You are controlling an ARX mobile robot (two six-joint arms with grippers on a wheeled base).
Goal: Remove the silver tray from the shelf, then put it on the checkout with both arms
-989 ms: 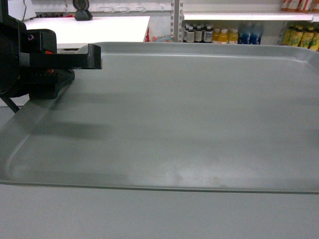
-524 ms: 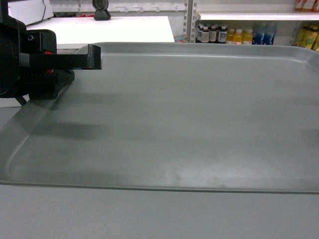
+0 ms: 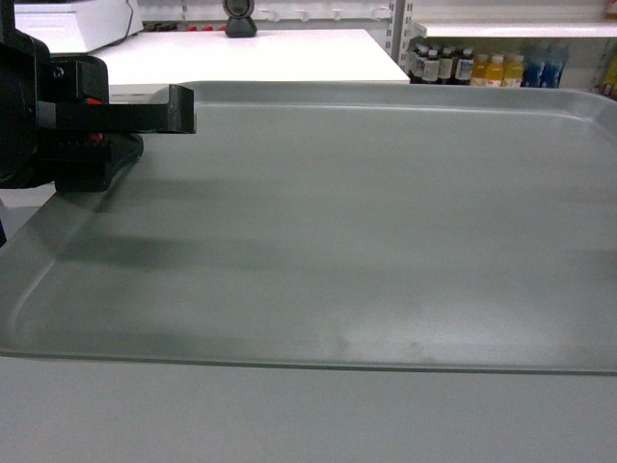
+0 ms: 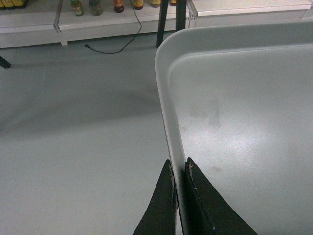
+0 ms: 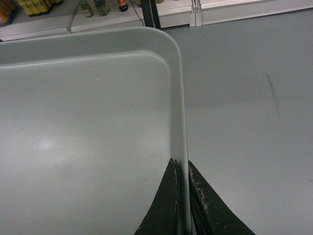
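The silver tray (image 3: 366, 222) fills most of the head view, held level in the air. My left gripper (image 3: 159, 130) is shut on its left rim near the far corner. In the left wrist view the left gripper (image 4: 178, 169) pinches the thin rim of the tray (image 4: 244, 107), one finger on each side. My right gripper (image 5: 181, 169) is shut the same way on the right rim of the tray (image 5: 83, 127); it is outside the head view. The white checkout (image 3: 260, 53) lies beyond the tray's far edge, to the left of centre. A white shelf (image 3: 511, 29) is at the far right.
Bottles (image 3: 482, 68) stand in a row under the shelf board. A black device (image 3: 238, 17) sits at the back of the counter. Grey floor (image 4: 73, 137) lies under the tray, with a black cable (image 4: 117, 41) and a dark post (image 4: 168, 19) near low shelving.
The background has slid to the right: the counter and the bottle shelf sit further right than before. The tray and my left gripper keep the same place in the head view.
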